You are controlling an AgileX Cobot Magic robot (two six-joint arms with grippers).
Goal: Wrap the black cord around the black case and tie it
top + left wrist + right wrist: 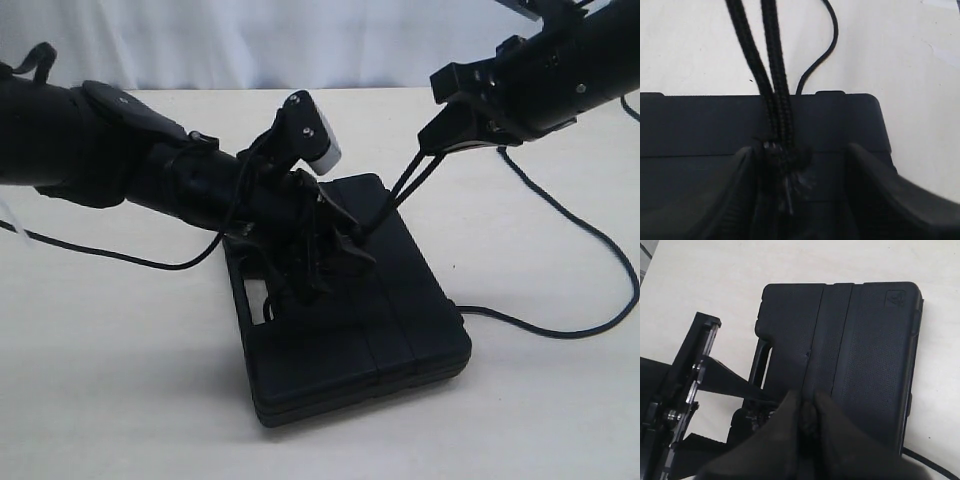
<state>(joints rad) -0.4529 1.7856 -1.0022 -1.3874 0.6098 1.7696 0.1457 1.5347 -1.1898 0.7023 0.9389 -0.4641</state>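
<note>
What matters here is that the black cord (776,50) is strung between the two arms. Two braided strands rise side by side, taut, from one spot on top of the black case (400,320), slanting up and away to the right claw (432,142), which is clenched on them well above the table (120,380). That spot, where the strands bunch into a frayed lump, sits right between the fingers of the left claw (340,255). The left claw hangs low over the lid, spread wide on either side and gripping nothing, so the left arm is much the nearer to the crossing and the right one holds the tension. The next cinch looks to depend on that line from lump to right claw. The case lies flat near the middle of the table, matte black plastic with rounded corners. Its lid has pebbled panels split by a smoother band, and there is a handle slot (765,365) along the side under the left arm. I can't tell from here how far the cord goes around the case. The rope looks coarse and grippy, the plastic hard and slick.
</note>
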